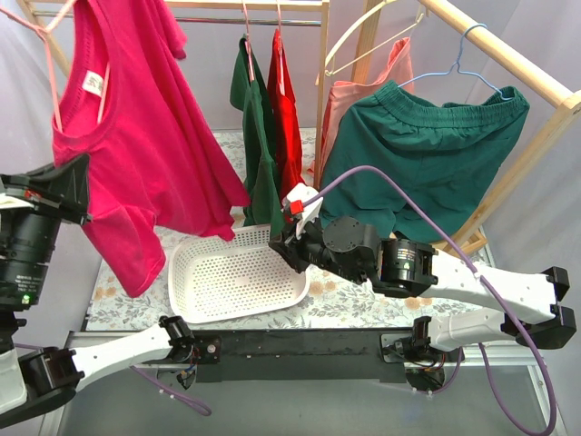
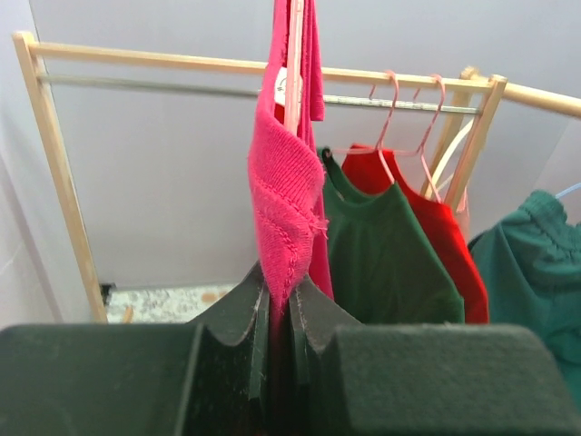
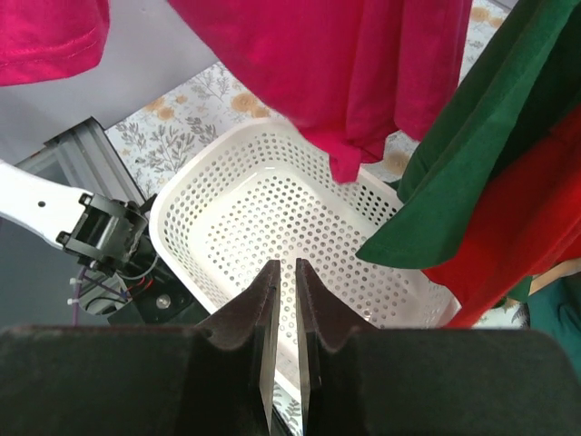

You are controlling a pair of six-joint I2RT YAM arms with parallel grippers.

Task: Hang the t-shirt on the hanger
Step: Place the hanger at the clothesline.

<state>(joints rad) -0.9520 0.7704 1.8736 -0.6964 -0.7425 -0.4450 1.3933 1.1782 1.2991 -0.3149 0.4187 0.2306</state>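
Left gripper (image 2: 277, 304) on ribbed magenta t-shirt (image 2: 289, 195)

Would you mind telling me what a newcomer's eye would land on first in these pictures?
The magenta t-shirt hangs high at the left with the pale-pink hanger in its neck, and the left end effector is clamped on its fabric. Below, a white perforated basket lies under the right end effector, which is shut and empty. At the right hang dark green shorts.

Bright, even, seemingly diffuse indoor light casts only soft shadows; both wrist views blur near the lens.
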